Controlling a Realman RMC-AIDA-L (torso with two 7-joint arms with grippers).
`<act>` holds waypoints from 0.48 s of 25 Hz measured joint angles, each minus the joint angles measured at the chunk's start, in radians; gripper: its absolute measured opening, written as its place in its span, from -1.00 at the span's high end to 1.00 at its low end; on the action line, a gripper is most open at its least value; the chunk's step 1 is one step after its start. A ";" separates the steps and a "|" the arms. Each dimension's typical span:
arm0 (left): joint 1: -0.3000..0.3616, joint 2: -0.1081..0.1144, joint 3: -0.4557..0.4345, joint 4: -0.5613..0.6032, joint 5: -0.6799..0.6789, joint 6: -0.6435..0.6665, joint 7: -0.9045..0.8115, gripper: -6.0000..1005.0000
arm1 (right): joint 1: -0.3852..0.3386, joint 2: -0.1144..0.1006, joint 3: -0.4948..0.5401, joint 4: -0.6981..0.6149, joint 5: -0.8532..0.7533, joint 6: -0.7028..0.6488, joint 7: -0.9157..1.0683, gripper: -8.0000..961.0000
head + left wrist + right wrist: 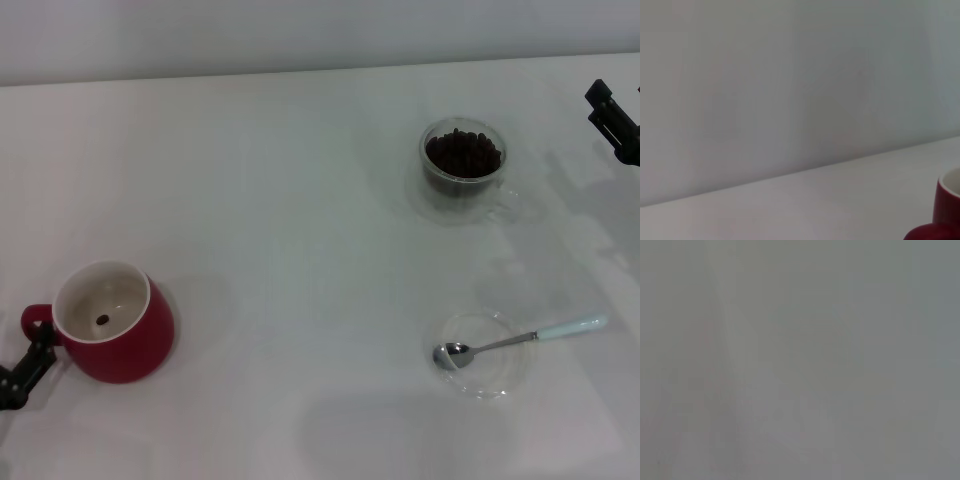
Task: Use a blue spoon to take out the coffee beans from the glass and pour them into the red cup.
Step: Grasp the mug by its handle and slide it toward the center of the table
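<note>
The red cup [112, 325] stands at the table's near left, white inside, with a single coffee bean [103, 320] on its bottom. My left gripper [28, 365] sits low at the left edge, right by the cup's loop handle [33, 320]. An edge of the red cup [942, 215] shows in the left wrist view. Far right of centre stands the glass [463, 168], holding a heap of coffee beans [463, 152]. The blue spoon [525, 338] lies with its metal bowl in a flat clear dish [490, 380], pale handle pointing right. My right gripper [615, 122] hangs at the far right edge, beyond the glass.
The white table [300, 230] runs back to a pale wall. The right wrist view shows only a plain grey surface.
</note>
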 joint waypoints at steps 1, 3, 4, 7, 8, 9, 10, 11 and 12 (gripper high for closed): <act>-0.002 0.000 0.000 0.000 0.000 0.000 0.000 -0.74 | 0.000 0.000 0.000 0.000 0.000 0.000 0.000 -0.70; -0.004 0.000 0.000 0.002 0.000 0.000 0.000 -0.74 | -0.001 0.000 0.000 0.000 0.000 0.000 0.000 -0.70; -0.005 -0.001 0.000 0.004 0.000 0.000 0.000 -0.74 | -0.002 0.000 0.000 0.000 0.000 0.001 0.000 -0.70; -0.006 -0.002 0.000 0.013 -0.007 0.000 0.000 -0.72 | -0.002 0.000 0.000 0.000 0.000 0.001 0.001 -0.70; -0.006 -0.002 0.000 0.015 -0.013 0.000 0.000 -0.70 | -0.002 0.000 0.000 0.000 0.000 0.001 0.001 -0.70; -0.006 -0.002 0.000 0.019 -0.019 0.000 0.000 -0.69 | -0.003 0.000 0.000 0.000 0.000 0.001 0.003 -0.70; -0.006 -0.001 0.000 0.021 -0.024 -0.001 0.000 -0.67 | -0.003 0.000 -0.001 0.000 0.000 0.000 0.004 -0.70; -0.006 -0.001 0.000 0.022 -0.025 -0.002 0.000 -0.65 | -0.003 0.000 -0.002 0.000 0.000 0.000 0.007 -0.70; -0.007 -0.001 0.000 0.023 -0.026 -0.004 0.000 -0.65 | -0.003 0.000 -0.002 0.000 0.000 -0.001 0.009 -0.70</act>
